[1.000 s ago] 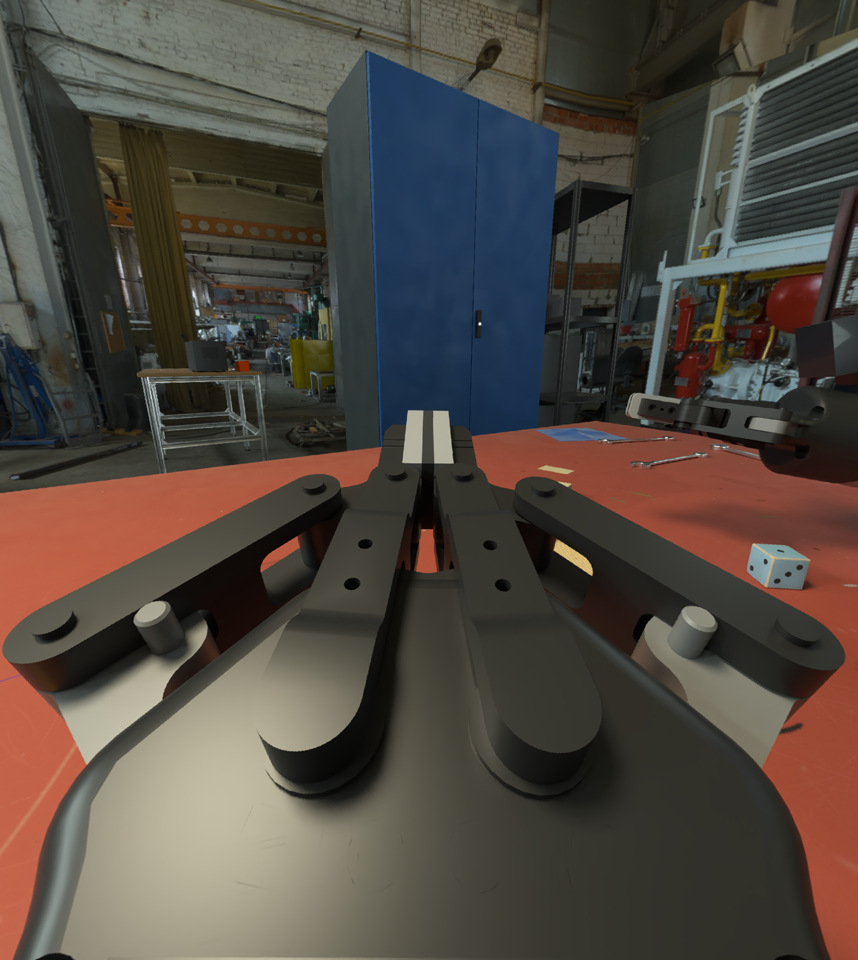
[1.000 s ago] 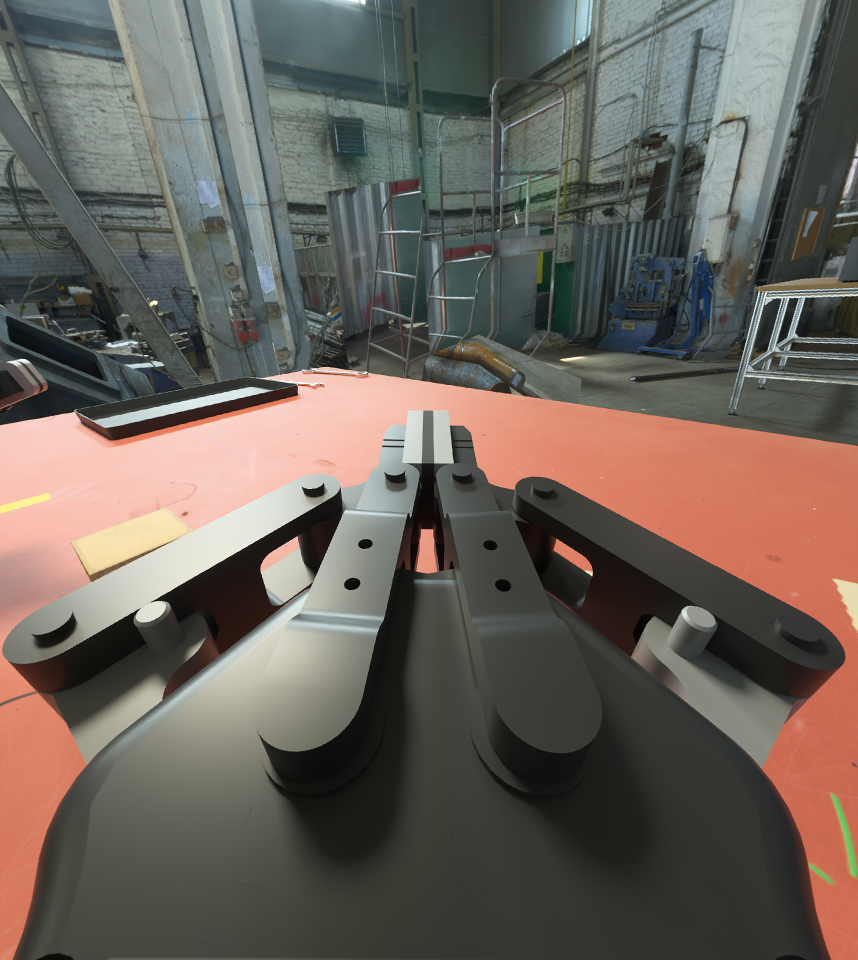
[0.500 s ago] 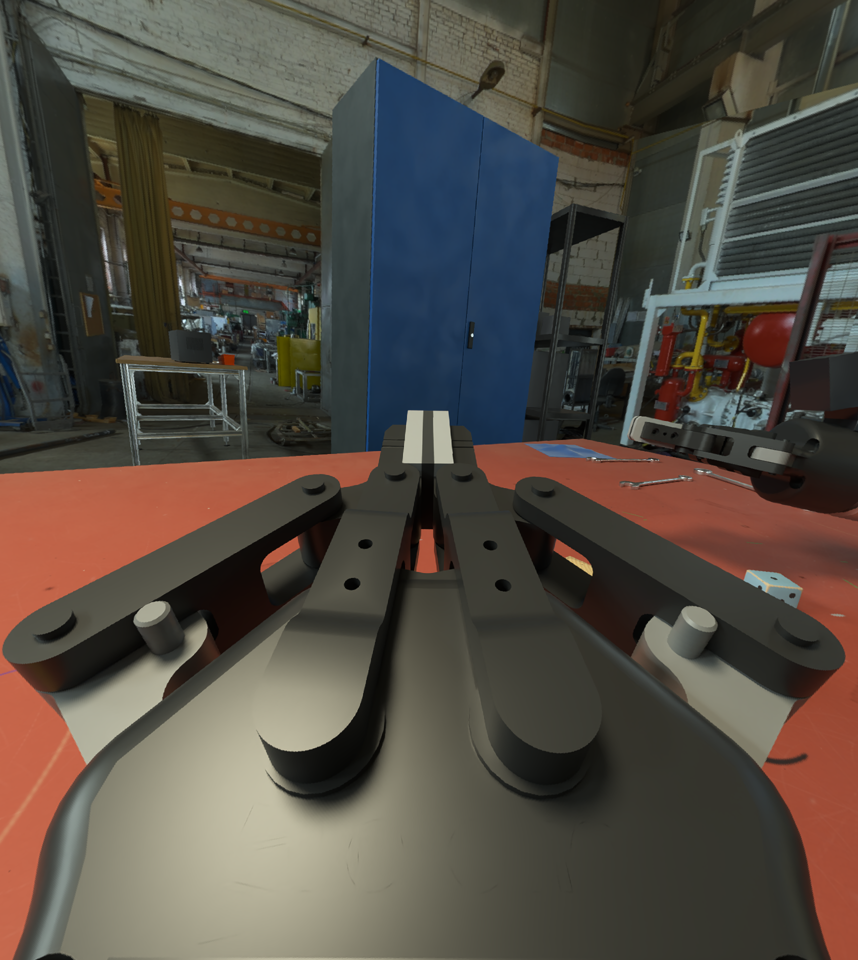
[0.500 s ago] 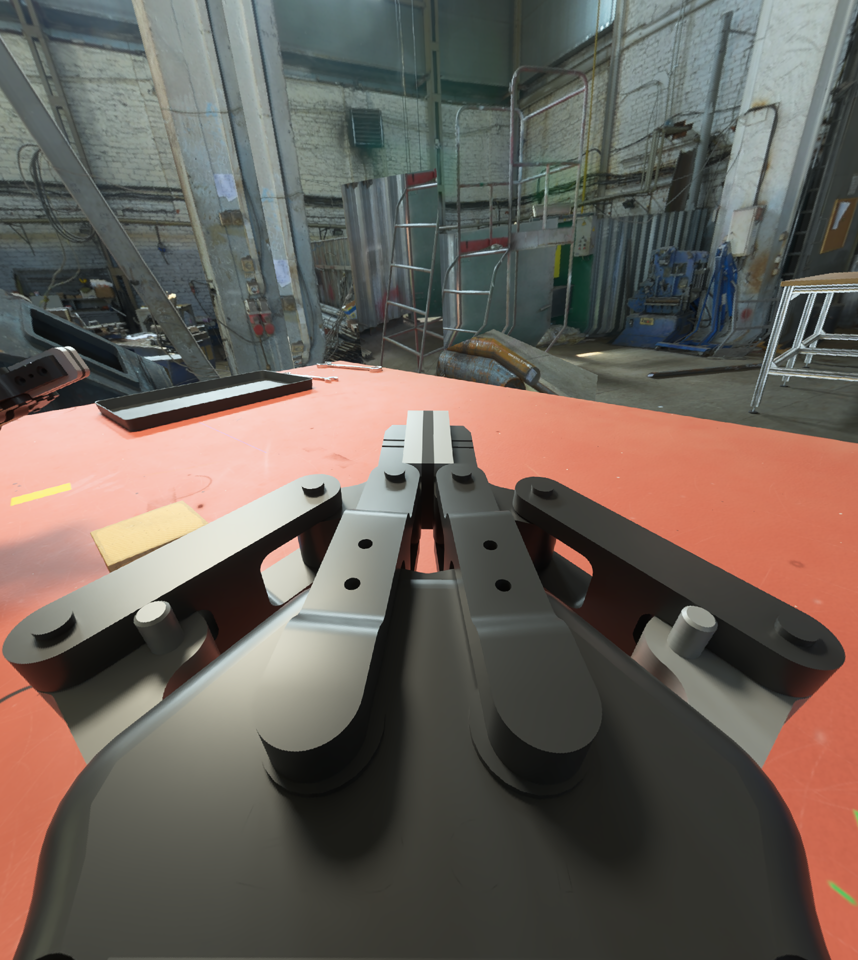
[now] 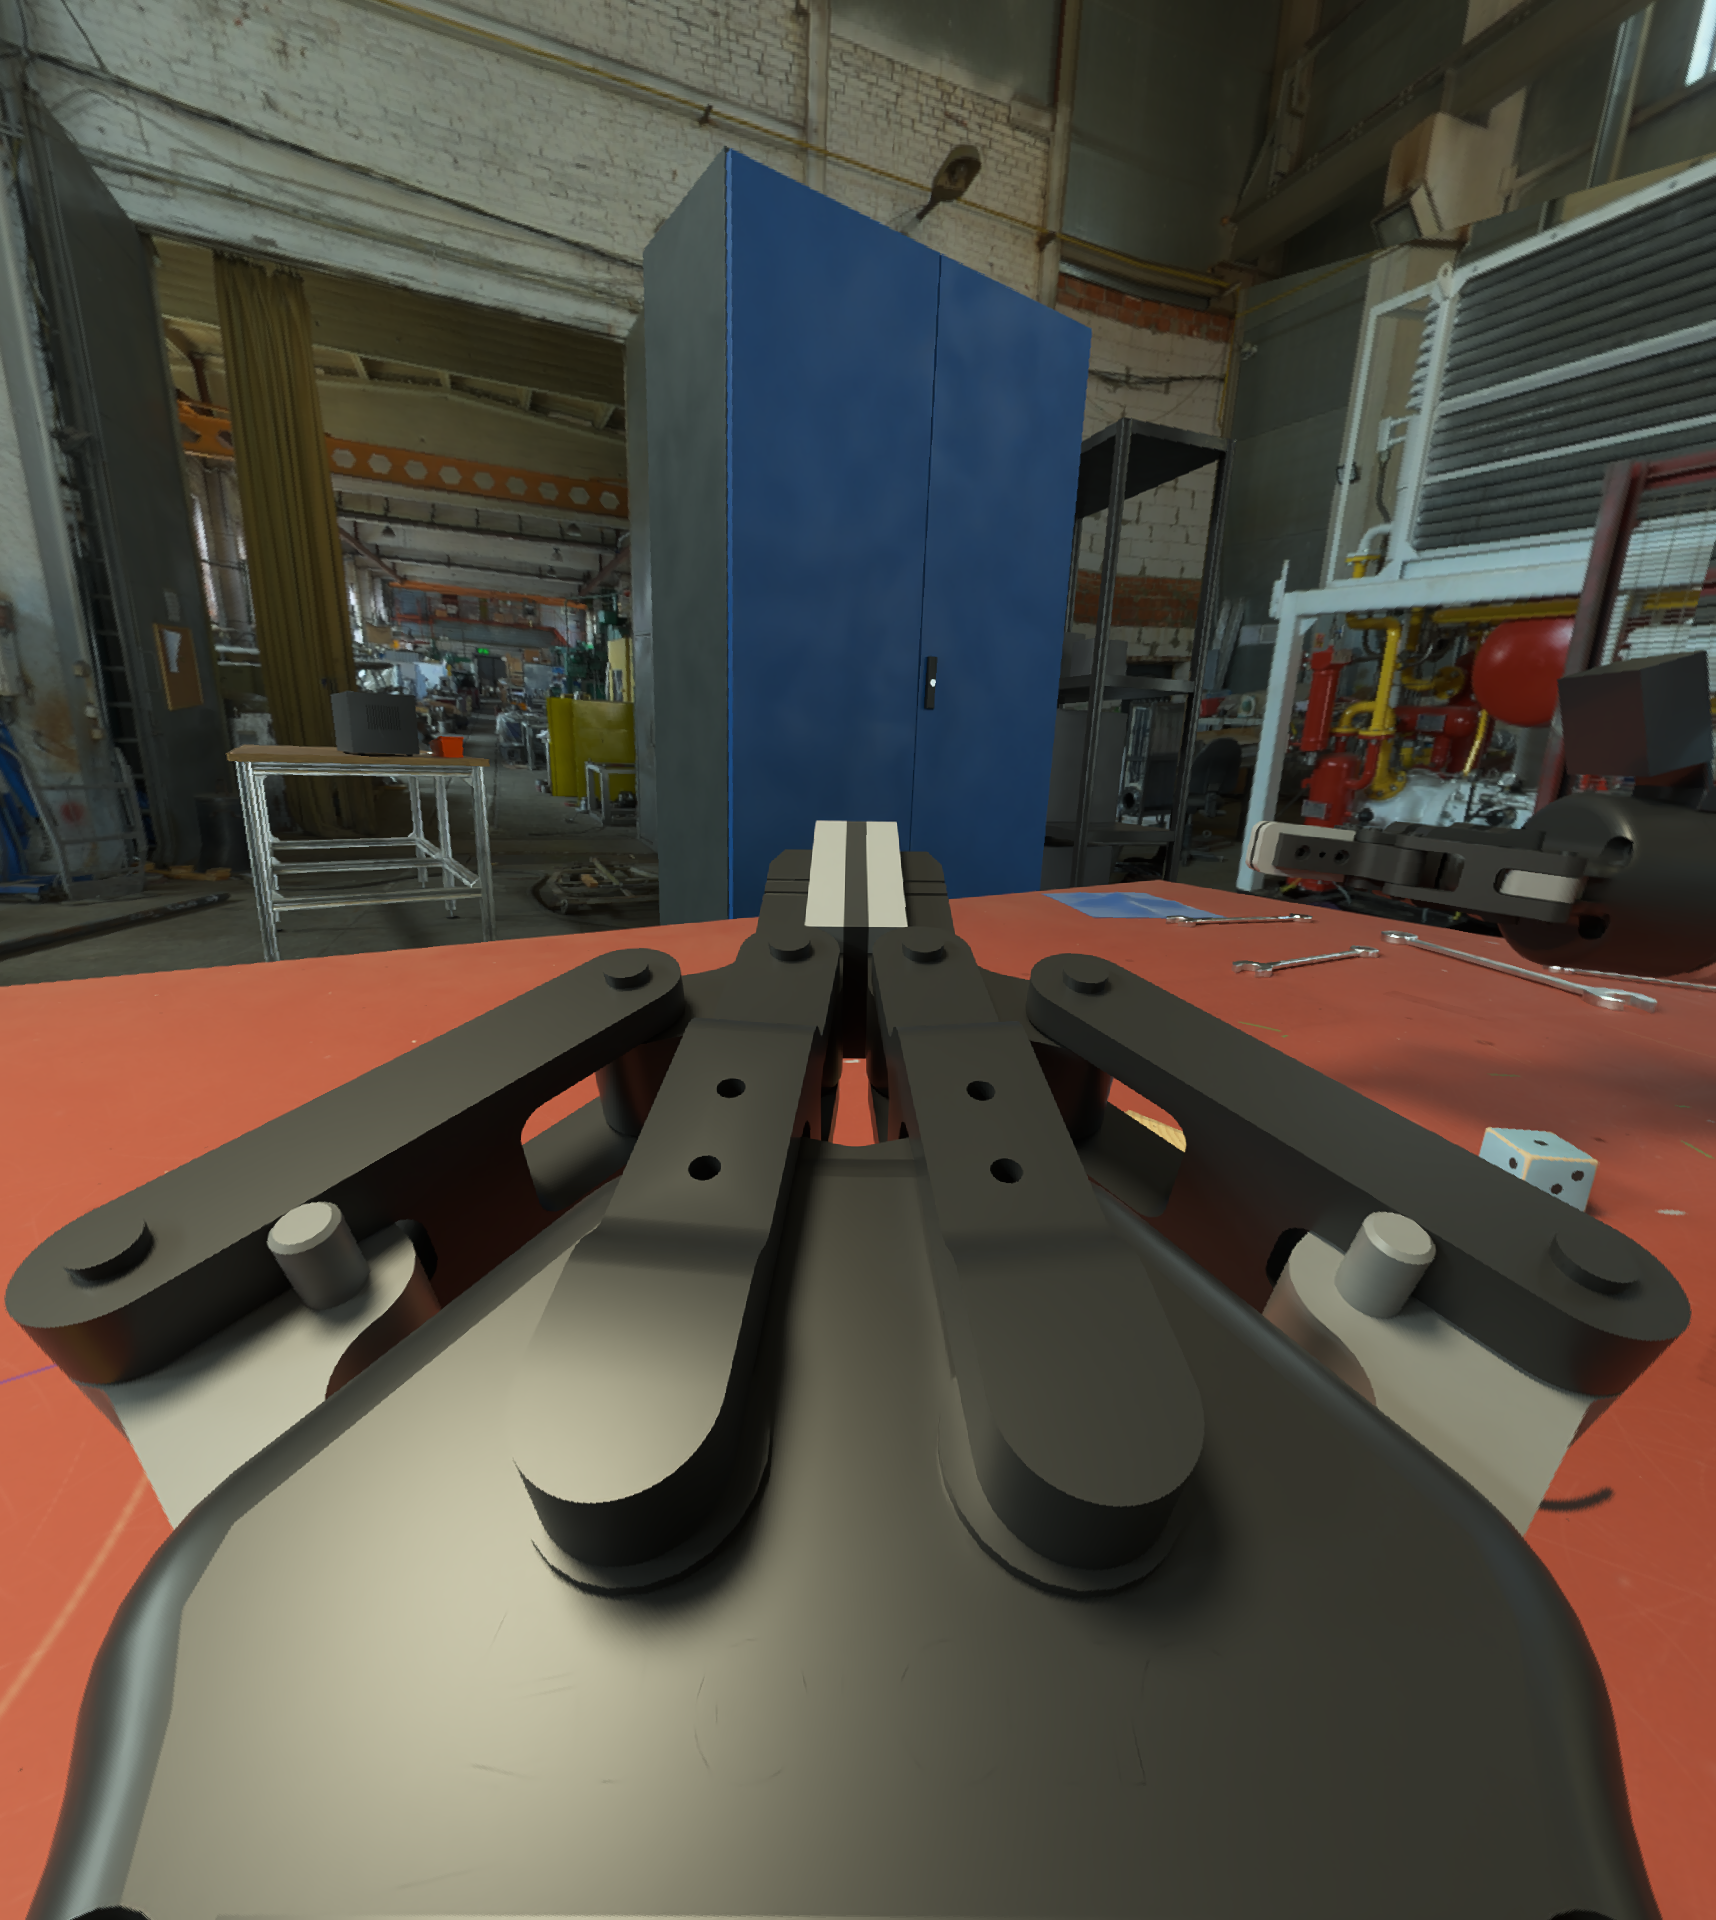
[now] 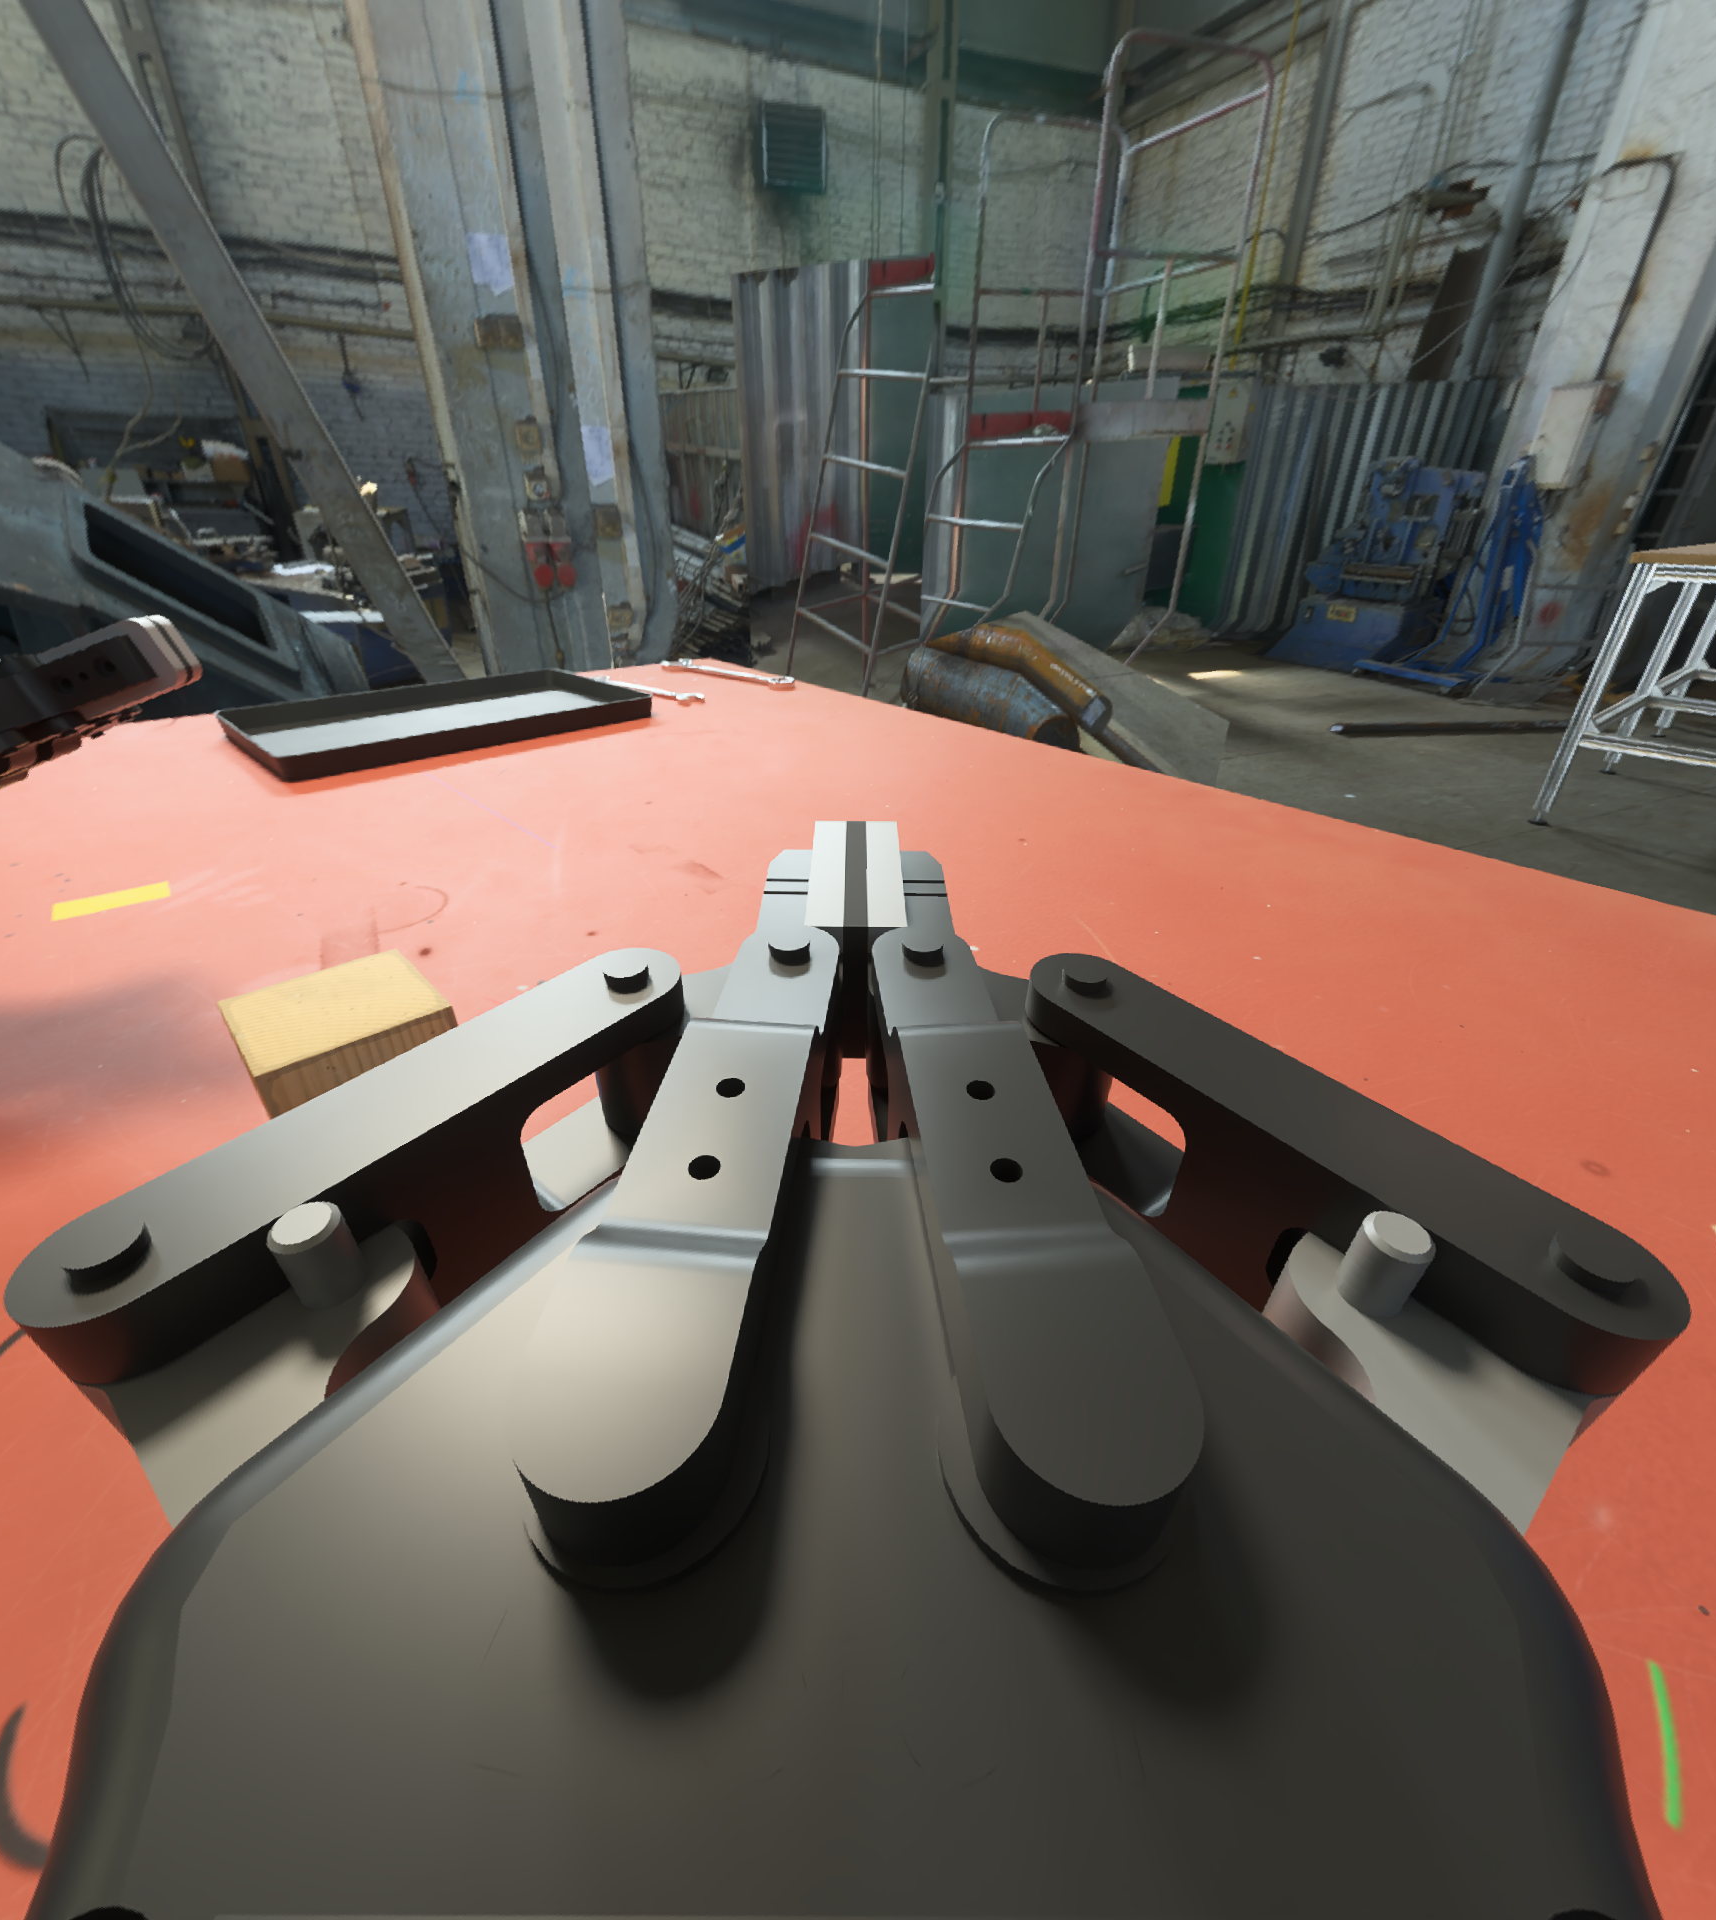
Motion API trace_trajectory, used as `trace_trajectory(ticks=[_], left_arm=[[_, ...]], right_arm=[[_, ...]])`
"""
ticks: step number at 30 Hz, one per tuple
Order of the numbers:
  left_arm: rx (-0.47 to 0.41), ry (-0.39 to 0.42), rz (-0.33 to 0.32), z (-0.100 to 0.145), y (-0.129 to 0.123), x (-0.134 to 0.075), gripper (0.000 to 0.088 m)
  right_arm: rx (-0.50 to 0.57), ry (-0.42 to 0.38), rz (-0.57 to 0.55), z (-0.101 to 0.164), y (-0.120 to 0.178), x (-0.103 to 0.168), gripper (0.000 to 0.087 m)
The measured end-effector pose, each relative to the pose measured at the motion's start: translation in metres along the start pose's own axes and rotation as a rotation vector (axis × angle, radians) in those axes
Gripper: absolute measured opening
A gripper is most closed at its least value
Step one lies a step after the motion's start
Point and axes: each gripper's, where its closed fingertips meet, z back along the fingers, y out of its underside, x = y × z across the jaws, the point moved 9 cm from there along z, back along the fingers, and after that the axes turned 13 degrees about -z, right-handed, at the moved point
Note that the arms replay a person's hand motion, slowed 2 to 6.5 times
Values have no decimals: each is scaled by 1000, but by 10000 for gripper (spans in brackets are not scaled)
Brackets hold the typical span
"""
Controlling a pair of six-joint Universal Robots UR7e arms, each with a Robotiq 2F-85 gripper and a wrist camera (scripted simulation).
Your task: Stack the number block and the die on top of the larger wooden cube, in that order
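Note:
In the left wrist view my left gripper [image 5: 856,868] is shut and empty above the red table. A white die [image 5: 1540,1166] with dark pips lies on the table to its right, partly behind the finger linkage. A sliver of a wooden cube [image 5: 1155,1127] shows through the linkage. The right gripper [image 5: 1290,854] shows far right, shut. In the right wrist view my right gripper [image 6: 856,868] is shut and empty. A pale wooden cube [image 6: 340,1023] sits on the table to its left, partly behind the linkage. The number block is not in view.
A shallow black tray [image 6: 433,717] lies at the far left of the table, with a wrench [image 6: 729,675] beyond it. Several wrenches [image 5: 1306,961] and a blue sheet [image 5: 1134,902] lie at the far right edge in the left wrist view. The left gripper [image 6: 106,665] shows at the left edge of the right wrist view.
Both wrist views have swung; the right one now tilts down more, so the wooden cube looks nearer with its side showing. The die shifted left, then slightly more left. Both grippers stay shut.

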Motion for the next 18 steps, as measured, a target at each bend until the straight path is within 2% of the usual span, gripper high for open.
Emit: trace_trajectory(ticks=[3, 7, 12, 18], left_arm=[[4, 7, 0, 0, 0, -1, 0], [9, 18, 2, -1, 1, -1, 0], [11, 41, 12, -2, 1, -2, 0], [10, 65, 28, -2, 1, -3, 0]], right_arm=[[40, -15, 11, 1, -5, 3, 0], [107, -52, 11, 1, -12, 8, 41], [218, -145, -15, -3, -17, 19, 67], [411, -252, -43, -9, -14, 34, 149]])
